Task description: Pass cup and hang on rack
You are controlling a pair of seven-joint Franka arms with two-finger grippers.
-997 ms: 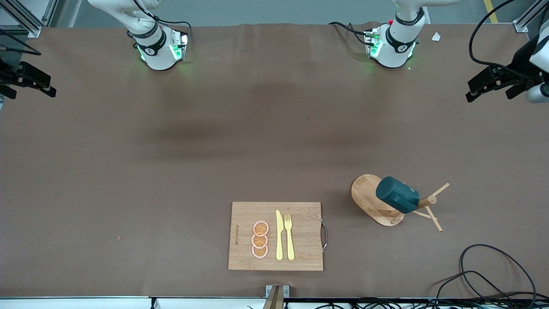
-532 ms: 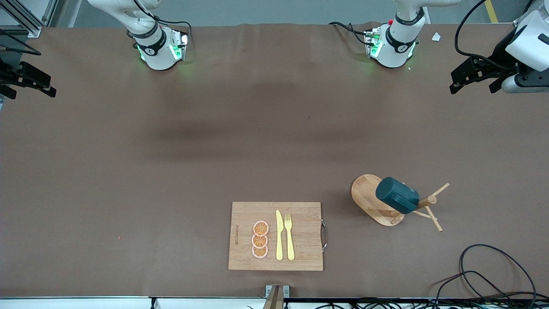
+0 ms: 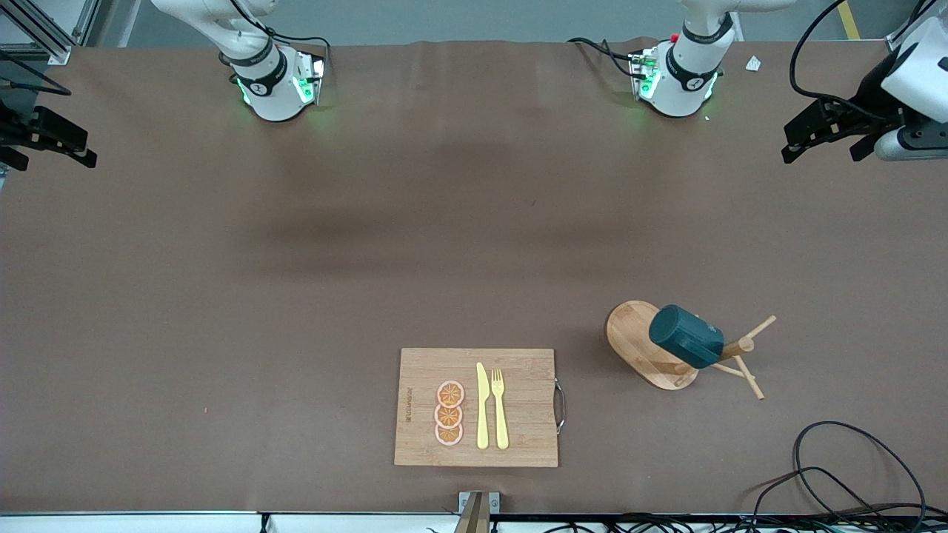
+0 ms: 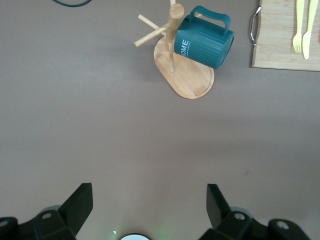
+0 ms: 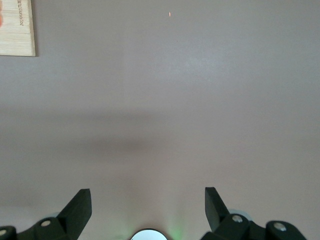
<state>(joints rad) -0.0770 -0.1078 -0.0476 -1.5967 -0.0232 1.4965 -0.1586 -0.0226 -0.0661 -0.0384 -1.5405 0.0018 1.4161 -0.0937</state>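
Two Franka arms stand at a brown desk (image 3: 222, 296), each tool raised over bare desk at its own end and holding nothing. At the left arm's end, the left tool (image 3: 822, 137) hangs in the air with its two dark fingers (image 4: 77, 205) spread wide, as its wrist view shows. At the right arm's end, the right tool (image 3: 44, 137) is likewise up over bare desk, its fingers (image 5: 77, 207) also set wide apart with only brown surface between them. The cup (image 3: 686, 337), a dark teal mug with pale lettering on its side, hangs tilted on the rack (image 3: 637, 337), its handle (image 4: 212, 15) hooked over a peg near the central post and its body leaning out above the oval wooden base. Other thin pegs (image 3: 749, 374) jut out from the post, free of any load. The rack stands toward the left arm's end of the desk, in the part nearer the front camera. Beside it, toward the middle and slightly nearer the camera, lies a bamboo cutting board (image 3: 518, 444) with a metal handle (image 3: 561, 405) on the edge facing the rack. On the board rest three orange slices (image 3: 449, 413) in a row, a yellow knife (image 3: 482, 407) and a yellow fork (image 3: 500, 409), side by side. Black cables (image 3: 852, 474) coil on the desk's corner nearest the camera at the left arm's end.
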